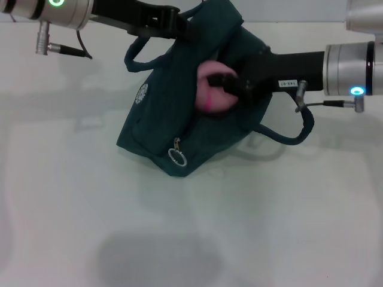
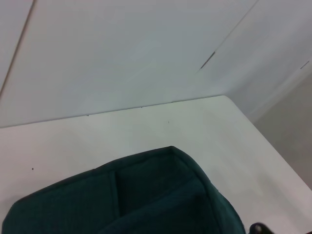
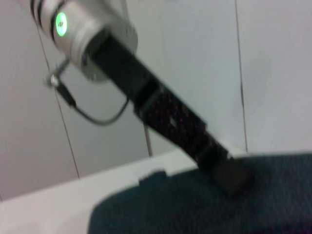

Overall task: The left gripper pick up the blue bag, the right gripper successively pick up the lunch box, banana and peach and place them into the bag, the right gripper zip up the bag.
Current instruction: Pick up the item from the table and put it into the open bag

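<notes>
At upper centre, the left hand (image 1: 173,21) is clamped on the blue bag (image 1: 161,128), holding its mouth open so the right hand (image 1: 230,84), closed around the peach (image 1: 209,89), can lower it inside.

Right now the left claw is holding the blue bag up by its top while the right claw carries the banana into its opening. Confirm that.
One detail is wrong: the right claw carries the peach, pink and round, not a banana, as the head view shows. The left claw does hold the blue bag up by its top.
</notes>
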Controlling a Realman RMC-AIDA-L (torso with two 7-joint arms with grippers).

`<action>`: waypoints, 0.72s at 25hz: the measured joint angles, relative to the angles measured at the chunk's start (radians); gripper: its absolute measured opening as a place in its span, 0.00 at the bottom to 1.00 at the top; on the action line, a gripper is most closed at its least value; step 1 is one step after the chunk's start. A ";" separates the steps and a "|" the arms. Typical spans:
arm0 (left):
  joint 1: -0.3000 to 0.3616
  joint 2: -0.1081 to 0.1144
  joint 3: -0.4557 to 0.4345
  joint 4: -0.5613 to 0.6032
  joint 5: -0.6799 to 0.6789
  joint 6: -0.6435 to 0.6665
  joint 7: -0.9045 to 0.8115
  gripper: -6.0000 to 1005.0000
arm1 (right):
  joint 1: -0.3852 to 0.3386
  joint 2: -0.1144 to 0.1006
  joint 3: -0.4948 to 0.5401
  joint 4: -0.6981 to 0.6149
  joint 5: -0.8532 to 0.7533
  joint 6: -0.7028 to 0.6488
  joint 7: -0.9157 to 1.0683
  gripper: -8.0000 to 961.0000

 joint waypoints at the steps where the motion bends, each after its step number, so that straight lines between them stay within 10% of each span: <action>1: 0.001 0.000 0.000 0.000 0.000 0.000 0.000 0.06 | -0.001 0.000 -0.005 0.002 0.025 -0.004 -0.015 0.07; 18: 0.001 -0.002 0.000 0.000 0.000 0.000 0.000 0.05 | 0.027 -0.010 -0.114 0.068 0.098 0.000 -0.004 0.07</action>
